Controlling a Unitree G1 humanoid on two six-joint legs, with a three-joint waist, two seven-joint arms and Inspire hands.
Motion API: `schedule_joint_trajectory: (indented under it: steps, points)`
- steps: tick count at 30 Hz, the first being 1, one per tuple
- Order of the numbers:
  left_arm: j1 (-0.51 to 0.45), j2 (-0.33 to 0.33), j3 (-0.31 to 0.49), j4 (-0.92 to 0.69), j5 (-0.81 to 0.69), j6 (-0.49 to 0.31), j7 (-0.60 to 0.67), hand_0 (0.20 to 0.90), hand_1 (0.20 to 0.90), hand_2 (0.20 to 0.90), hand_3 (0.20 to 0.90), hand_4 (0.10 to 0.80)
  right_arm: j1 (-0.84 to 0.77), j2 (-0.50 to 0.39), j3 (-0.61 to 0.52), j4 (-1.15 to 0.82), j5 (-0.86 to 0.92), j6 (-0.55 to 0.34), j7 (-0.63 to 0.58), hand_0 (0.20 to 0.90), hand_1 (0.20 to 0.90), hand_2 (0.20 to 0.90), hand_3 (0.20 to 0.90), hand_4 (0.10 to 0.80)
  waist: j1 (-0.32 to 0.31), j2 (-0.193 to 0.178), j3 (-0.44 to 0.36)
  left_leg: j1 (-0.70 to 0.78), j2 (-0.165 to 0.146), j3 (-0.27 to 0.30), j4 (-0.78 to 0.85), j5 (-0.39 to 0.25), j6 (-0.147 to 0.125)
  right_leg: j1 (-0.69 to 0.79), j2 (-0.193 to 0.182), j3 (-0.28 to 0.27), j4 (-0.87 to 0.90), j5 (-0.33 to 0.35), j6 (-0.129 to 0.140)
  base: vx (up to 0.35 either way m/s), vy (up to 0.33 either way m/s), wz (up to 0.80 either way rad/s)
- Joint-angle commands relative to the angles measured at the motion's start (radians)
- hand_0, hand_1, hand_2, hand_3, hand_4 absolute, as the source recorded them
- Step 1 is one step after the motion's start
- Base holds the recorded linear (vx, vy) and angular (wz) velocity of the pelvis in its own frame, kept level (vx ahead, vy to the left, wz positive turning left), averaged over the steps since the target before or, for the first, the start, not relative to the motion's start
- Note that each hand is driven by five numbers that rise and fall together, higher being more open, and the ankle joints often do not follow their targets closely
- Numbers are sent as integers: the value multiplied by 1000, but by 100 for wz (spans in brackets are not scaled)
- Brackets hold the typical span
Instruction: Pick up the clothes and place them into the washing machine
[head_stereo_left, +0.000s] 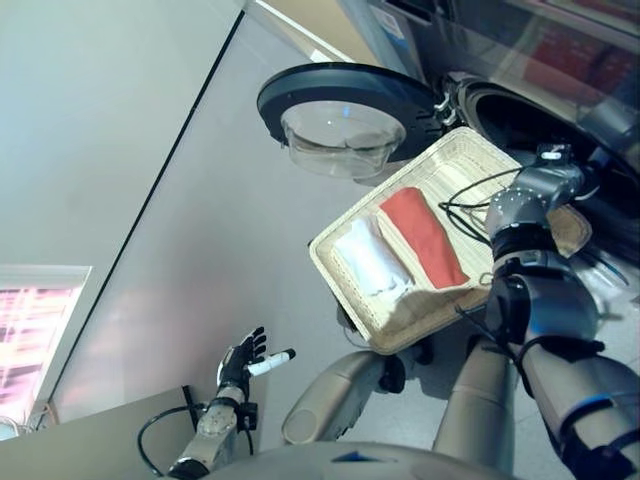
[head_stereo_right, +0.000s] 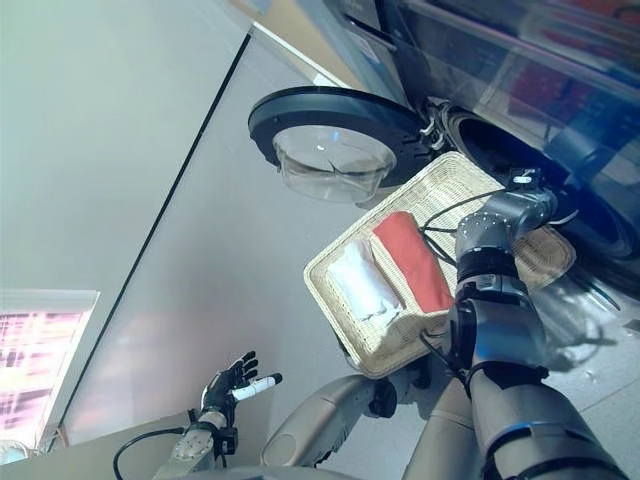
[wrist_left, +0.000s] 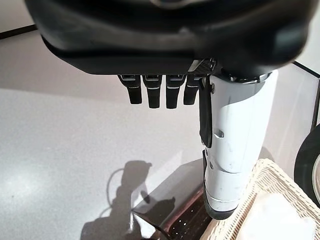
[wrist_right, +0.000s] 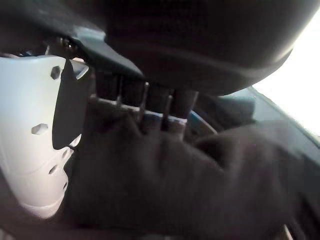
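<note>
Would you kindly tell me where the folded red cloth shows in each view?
Left eye view: folded red cloth in the woven wicker basket, beside the white cloth.
Right eye view: same place.
Left wrist view: not in it.
Right wrist view: not in it.
Shared landmark: the basket.

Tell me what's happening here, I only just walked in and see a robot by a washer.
The robot is loading laundry. Its right hand is out at the washing machine, with a dark garment in front of the fingers; whether it grips it I cannot tell. The round door hangs open. A wicker basket holds a folded red cloth and a white cloth. The left hand hangs open and empty over the floor.
</note>
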Motion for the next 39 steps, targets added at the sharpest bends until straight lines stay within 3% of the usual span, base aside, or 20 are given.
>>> schedule_joint_trajectory:
  steps: [1, 4, 5, 6, 7, 10, 12, 13, 22, 24, 25, 26, 31, 34, 39]
  points:
    - [3, 48, 27, 84, -28, -15, 19, 900, 900, 900, 900, 800, 4, -12, 71, -127, -53, -39, 84, 900, 900, 900, 900, 800, 10, 27, -74, -95, -25, -11, 45, 8, -63, 69, 22, -48, -17, -26, -31, 0, 0, 0]
    - [4, 47, 26, 85, -29, -15, 18, 900, 900, 900, 900, 800, 7, -10, 72, -129, -63, -36, 79, 900, 900, 900, 900, 800, 8, 27, -74, -94, -24, -7, 46, 8, -63, 69, 22, -45, -16, -25, -31, 0, 0, 0]
    - [5, 46, 25, 85, -30, -16, 17, 900, 900, 900, 900, 800, 10, -7, 72, -132, -65, -37, 78, 480, 480, 480, 480, 500, 7, 27, -74, -96, -24, -6, 47, 8, -63, 67, 23, -44, -16, -25, -30, 0, 0, 0]
    - [5, 45, 25, 85, -30, -16, 17, 900, 900, 900, 900, 800, 10, -6, 72, -133, -66, -37, 77, 271, 271, 271, 271, 351, 7, 27, -74, -96, -24, -6, 47, 8, -63, 67, 23, -44, -16, -25, -30, 0, 0, 0]
    - [7, 45, 26, 88, -32, -16, 18, 900, 900, 900, 900, 800, 13, 0, 73, -141, -69, -42, 75, 200, 200, 200, 200, 300, 7, 27, -75, -97, -23, -5, 46, 9, -63, 67, 23, -43, -16, -26, -31, 0, 0, 0]
    - [6, 44, 24, 94, -32, -18, 17, 900, 900, 900, 900, 800, 16, 10, 67, -160, -64, -50, 81, 200, 200, 200, 200, 300, 7, 27, -77, -94, -24, -3, 42, 10, -63, 67, 23, -42, -15, -27, -31, 0, 0, 0]
    - [8, 46, 24, 95, -32, -19, 17, 900, 900, 900, 900, 800, 21, 15, 62, -177, -56, -65, 86, 477, 477, 477, 477, 498, 6, 27, -78, -93, -25, -3, 40, 11, -64, 68, 22, -43, -17, -28, -31, 0, 0, 0]
    - [8, 46, 24, 96, -32, -19, 17, 900, 900, 900, 900, 800, 22, 16, 62, -178, -57, -66, 86, 900, 900, 900, 900, 800, 6, 27, -78, -93, -25, -4, 39, 11, -64, 68, 22, -43, -17, -28, -31, 0, 0, 0]
    - [11, 54, 22, 97, -35, -20, 12, 900, 900, 900, 900, 800, 30, 36, 63, -218, -62, -73, 81, 900, 900, 900, 900, 800, 5, 27, -83, -87, -29, 6, 35, 11, -64, 62, 19, -34, -13, -26, -30, 0, 0, 0]
    - [6, 60, 19, 108, -11, -6, 25, 900, 900, 900, 900, 800, 8, -37, 77, -24, -158, 1, -52, 900, 900, 900, 900, 800, 3, 27, -84, -87, -27, 7, 38, 7, -64, 64, 20, -32, -16, -23, -30, 0, 0, 0]
    - [2, 59, 19, 109, -10, -6, 26, 900, 900, 900, 900, 800, -1, -43, 77, -15, -161, 6, -56, 900, 900, 900, 900, 800, 5, 27, -83, -88, -27, 8, 38, 7, -64, 64, 20, -32, -16, -24, -30, 0, 0, 0]
    - [-17, 59, 23, 127, 12, 6, 37, 900, 900, 900, 900, 800, -34, -93, 78, 106, -200, 69, -124, 900, 900, 900, 900, 800, 5, 27, -87, -87, -25, 6, 41, 3, -64, 64, 22, -34, -18, -22, -30, 0, 0, 0]
    - [-15, 39, 22, 126, -5, -1, 34, 900, 900, 900, 900, 800, -7, 20, 97, -35, -127, 39, -41, 900, 900, 900, 900, 800, -2, 27, -80, -88, -20, 8, 41, 3, -63, 66, 26, -34, -27, -20, -29, 2, -1, -5]
    - [-13, 49, 27, 137, 11, 9, 42, 900, 900, 900, 900, 800, -24, -63, 110, 128, -236, 107, -160, 900, 900, 900, 900, 800, -6, 27, -73, -88, -18, 4, 46, 2, -63, 69, 27, -39, -26, -19, -33, -5, -5, -2]
    - [-23, 43, 30, 142, 24, 6, 55, 900, 900, 900, 900, 800, -14, -30, 147, 147, -254, 139, -147, 900, 900, 900, 900, 800, -11, 22, -67, -89, -15, 1, 47, 0, -62, 69, 31, -42, -34, -14, -34, 7, 1, 3]
